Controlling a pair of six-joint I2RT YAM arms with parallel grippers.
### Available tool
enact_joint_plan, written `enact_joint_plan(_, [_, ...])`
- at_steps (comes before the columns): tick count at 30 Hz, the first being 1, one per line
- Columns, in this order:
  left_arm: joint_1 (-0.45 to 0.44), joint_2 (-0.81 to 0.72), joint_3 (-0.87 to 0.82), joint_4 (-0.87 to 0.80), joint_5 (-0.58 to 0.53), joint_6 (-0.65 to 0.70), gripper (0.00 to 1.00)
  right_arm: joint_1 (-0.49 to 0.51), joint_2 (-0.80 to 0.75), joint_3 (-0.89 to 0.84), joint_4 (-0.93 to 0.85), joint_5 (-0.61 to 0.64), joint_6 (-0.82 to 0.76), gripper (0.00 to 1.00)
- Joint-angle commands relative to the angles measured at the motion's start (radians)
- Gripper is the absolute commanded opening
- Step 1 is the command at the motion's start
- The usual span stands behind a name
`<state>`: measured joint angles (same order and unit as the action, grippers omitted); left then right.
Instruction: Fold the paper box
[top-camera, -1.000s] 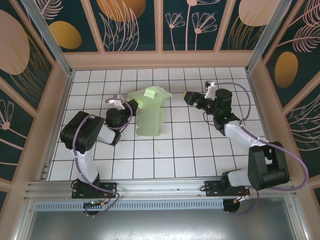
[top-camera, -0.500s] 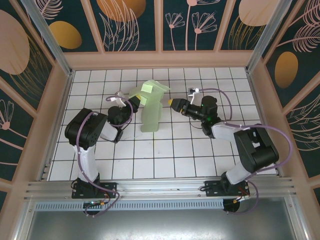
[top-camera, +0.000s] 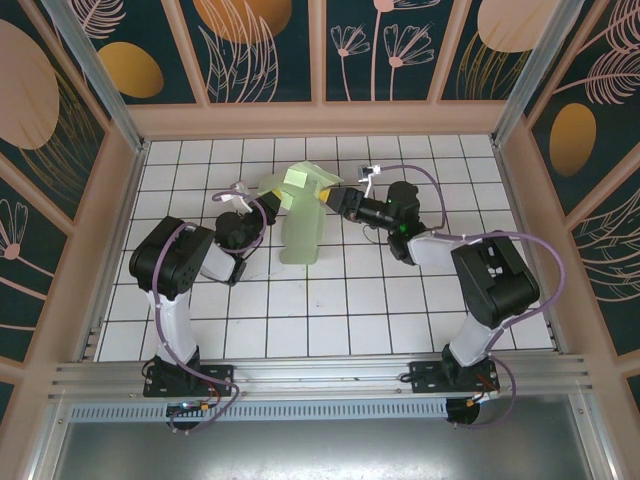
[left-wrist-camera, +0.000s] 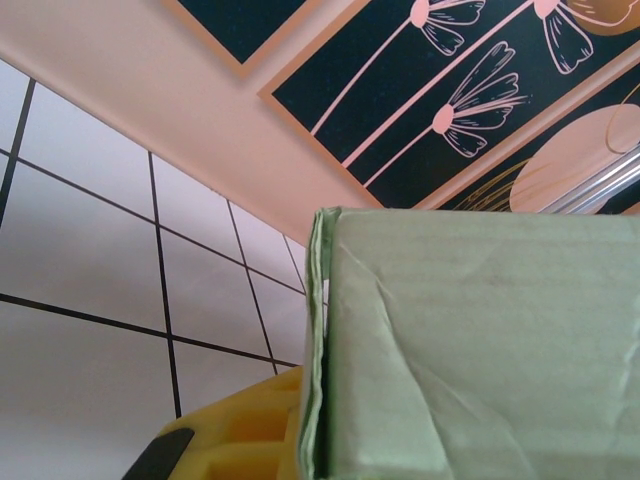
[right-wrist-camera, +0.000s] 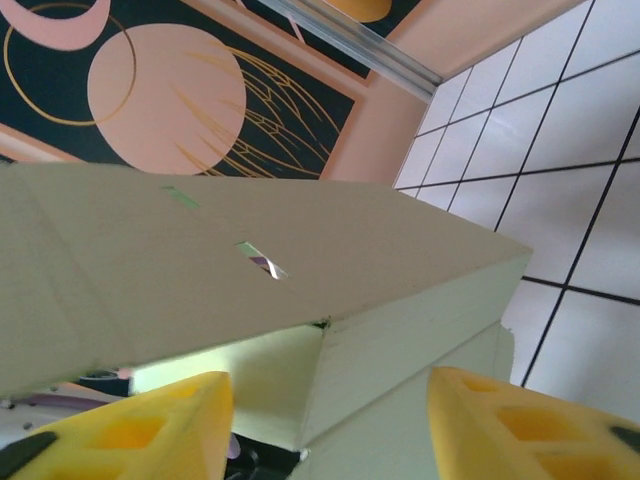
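White-tiled surface (top-camera: 400, 310) inside floral-panelled walls (top-camera: 270, 40) carries the paper box (top-camera: 300, 225), part-folded, toward its far edge; left gripper (top-camera: 267, 206) pinches its card, right gripper (top-camera: 335, 198) spread astride the opposite side.

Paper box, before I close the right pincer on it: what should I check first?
1. Left pincer shut on the paper box at its left edge: ok.
2. Right pincer open, with its fingers on either side of a folded panel: ok.
3. Panel centred between those fingers: cannot tell.
4. Box fully folded: not ok, a flap sticks out at the far end.
5. The two pincers on opposite sides of the box, clear of each other: ok.
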<state>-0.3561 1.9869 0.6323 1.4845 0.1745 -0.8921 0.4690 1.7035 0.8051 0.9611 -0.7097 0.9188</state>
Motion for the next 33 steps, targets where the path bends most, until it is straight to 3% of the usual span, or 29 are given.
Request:
enact_joint_plan(1, [0.002,-0.027,0.0,0.033,0.002,0.021,0.0,0.01,0.023,0.042,0.005,-0.019,0.01,0.48])
enact_joint_plan(15, [0.002,-0.1,-0.031,-0.071,-0.05,0.134,0.0,0.01,0.029,0.082,-0.229,0.0,-0.02,0.06])
enact_joint_plan(17, [0.002,-0.104,-0.032,-0.075,-0.051,0.135,0.0,0.01,0.027,0.076,-0.22,0.001,-0.01,0.09])
enact_joint_plan(19, [0.002,-0.102,-0.034,-0.073,-0.052,0.134,0.0,0.01,0.027,0.081,-0.22,-0.006,-0.009,0.25])
enact_joint_plan(23, [0.002,-0.099,-0.037,-0.072,-0.054,0.128,0.0,0.01,0.028,0.077,-0.23,-0.001,-0.008,0.28])
enact_joint_plan(24, [0.002,-0.097,-0.037,-0.071,-0.056,0.127,0.0,0.008,0.027,0.075,-0.231,0.002,-0.011,0.26])
enact_joint_plan(27, [0.002,-0.099,-0.04,-0.073,-0.064,0.122,0.0,0.004,0.016,0.066,-0.232,0.014,-0.022,0.04])
enact_joint_plan(29, [0.002,-0.099,-0.042,-0.077,-0.071,0.119,0.0,0.001,0.003,0.059,-0.238,0.02,-0.034,0.04])
enact_joint_plan(30, [0.002,-0.099,-0.04,-0.081,-0.074,0.116,0.0,-0.004,-0.004,0.058,-0.243,0.018,-0.047,0.09])
enact_joint_plan(33, [0.002,-0.1,-0.03,-0.105,-0.071,0.11,0.0,-0.017,-0.041,0.046,-0.269,0.039,-0.085,0.37])
